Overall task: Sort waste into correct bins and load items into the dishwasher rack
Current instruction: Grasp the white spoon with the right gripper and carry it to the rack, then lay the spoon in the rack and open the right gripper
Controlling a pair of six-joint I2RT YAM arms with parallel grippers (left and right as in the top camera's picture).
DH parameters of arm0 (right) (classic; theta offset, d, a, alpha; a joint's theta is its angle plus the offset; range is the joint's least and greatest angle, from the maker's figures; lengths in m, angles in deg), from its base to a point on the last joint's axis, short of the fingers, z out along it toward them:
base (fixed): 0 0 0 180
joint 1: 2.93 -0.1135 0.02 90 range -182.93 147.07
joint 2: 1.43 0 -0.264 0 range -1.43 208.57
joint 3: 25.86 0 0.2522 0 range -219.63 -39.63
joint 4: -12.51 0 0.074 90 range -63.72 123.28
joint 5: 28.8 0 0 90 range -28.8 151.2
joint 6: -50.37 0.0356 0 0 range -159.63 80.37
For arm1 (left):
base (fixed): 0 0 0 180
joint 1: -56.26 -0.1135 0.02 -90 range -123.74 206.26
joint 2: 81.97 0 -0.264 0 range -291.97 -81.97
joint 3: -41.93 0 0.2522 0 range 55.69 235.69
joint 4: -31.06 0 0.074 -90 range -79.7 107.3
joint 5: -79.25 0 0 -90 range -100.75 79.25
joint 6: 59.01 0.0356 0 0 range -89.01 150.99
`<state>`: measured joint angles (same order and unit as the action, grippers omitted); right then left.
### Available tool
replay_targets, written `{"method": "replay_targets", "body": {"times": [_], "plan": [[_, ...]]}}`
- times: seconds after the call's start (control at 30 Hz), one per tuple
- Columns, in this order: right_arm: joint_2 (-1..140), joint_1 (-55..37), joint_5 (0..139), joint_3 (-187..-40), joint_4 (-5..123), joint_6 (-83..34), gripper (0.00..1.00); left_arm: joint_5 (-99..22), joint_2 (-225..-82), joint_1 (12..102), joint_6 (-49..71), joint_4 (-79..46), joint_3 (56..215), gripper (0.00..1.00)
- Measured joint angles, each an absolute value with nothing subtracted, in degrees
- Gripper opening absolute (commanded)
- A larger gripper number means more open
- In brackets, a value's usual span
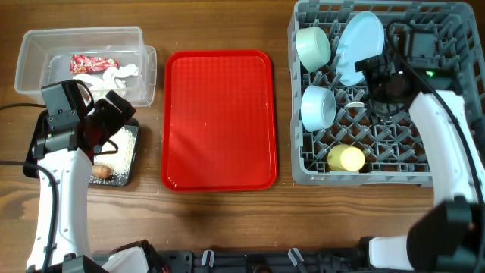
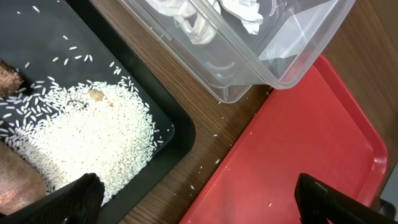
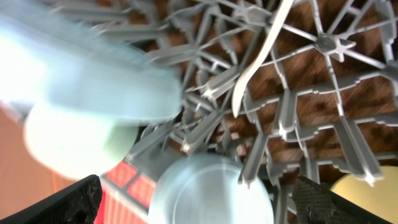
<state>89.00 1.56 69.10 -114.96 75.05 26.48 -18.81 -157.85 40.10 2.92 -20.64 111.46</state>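
Inside the grey dishwasher rack (image 1: 364,179) on the table's (image 1: 227,220) right side, the pale blue plate (image 1: 358,47), pale green bowl (image 1: 313,47), pale blue-white bowl (image 1: 318,106) and yellow cup (image 1: 346,158) sit among pegs, and the white spoon (image 3: 244,81) lies across the grid. The right fingers (image 3: 71,200) hover above, spread wide and holding nothing. The red tray (image 1: 218,121) lies between rack and bins, with narrow wood strips either side. Rice (image 2: 93,143) covers the black tray (image 2: 177,118). The clear tub (image 1: 26,57) holds the wrapper (image 1: 89,63) and tissue (image 1: 117,74). The left fingers (image 2: 78,198) gape empty over the black tray's edge.
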Motion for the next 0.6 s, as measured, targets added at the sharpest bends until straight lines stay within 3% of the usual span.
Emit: {"method": "replay_targets", "body": {"times": [0.1, 0.17, 0.23, 0.4, 0.6], "plan": [[78.0, -0.6, 74.6, -114.8, 72.4, 15.2, 1.0, -18.8, -157.8, 40.1, 2.9, -20.7, 111.5, 1.0], [73.5, -7.1, 86.3, -114.9, 68.4, 0.4, 1.0, -18.8, -157.8, 40.1, 2.9, -20.6, 111.5, 1.0], [73.3, -13.6, 88.6, -114.9, 70.8, -5.5, 1.0, -18.8, -157.8, 40.1, 2.9, -20.7, 111.5, 1.0], [74.5, -16.2, 83.2, -114.9, 74.8, -11.2, 1.0, -18.8, -157.8, 40.1, 2.9, -20.8, 111.5, 1.0], [73.9, -16.2, 78.3, -114.7, 63.9, -33.0, 1.0, -18.8, -157.9, 40.1, 2.9, -20.8, 111.5, 1.0]]}}
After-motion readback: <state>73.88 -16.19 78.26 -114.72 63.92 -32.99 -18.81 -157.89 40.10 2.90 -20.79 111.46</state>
